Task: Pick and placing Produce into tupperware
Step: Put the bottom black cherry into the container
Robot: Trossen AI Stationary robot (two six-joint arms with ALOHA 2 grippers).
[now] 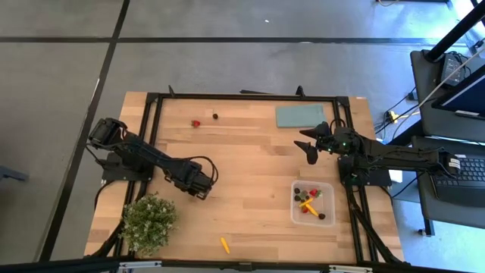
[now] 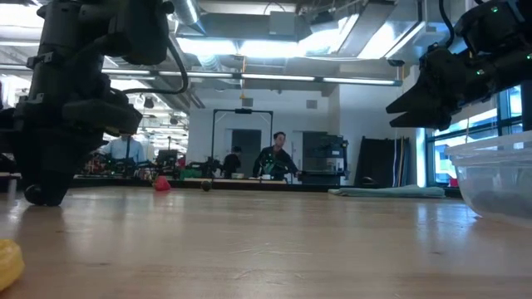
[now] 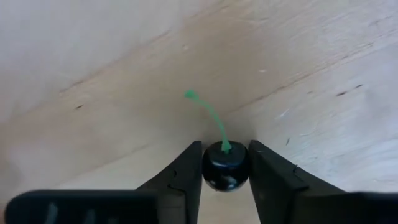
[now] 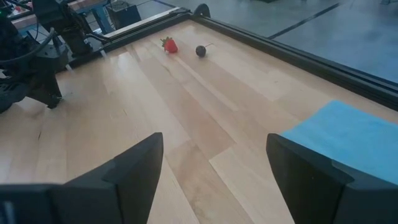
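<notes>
My left gripper is down at the tabletop, right of the potted plant, shut on a dark round cherry with a green stem. My right gripper is open and empty, raised above the table between the teal slab and the clear tupperware. The tupperware stands at the right front and holds several red, dark and orange pieces. A red berry and a dark round piece lie on the wood near the far edge; both show in the right wrist view. An orange stick lies near the front edge. My left gripper pinches the dark cherry's round body between its two fingers, one on each side. The fingers come from above, pointing almost straight down at the table. The green stem sticks out free beyond the fingertips. Whether the cherry rests on the wood, I cannot tell.
A bushy green potted plant stands at the front left, close to my left arm. A flat teal slab lies at the far right. Bare wood spreads across the table's middle. People and benches show in the room beyond the far edge.
</notes>
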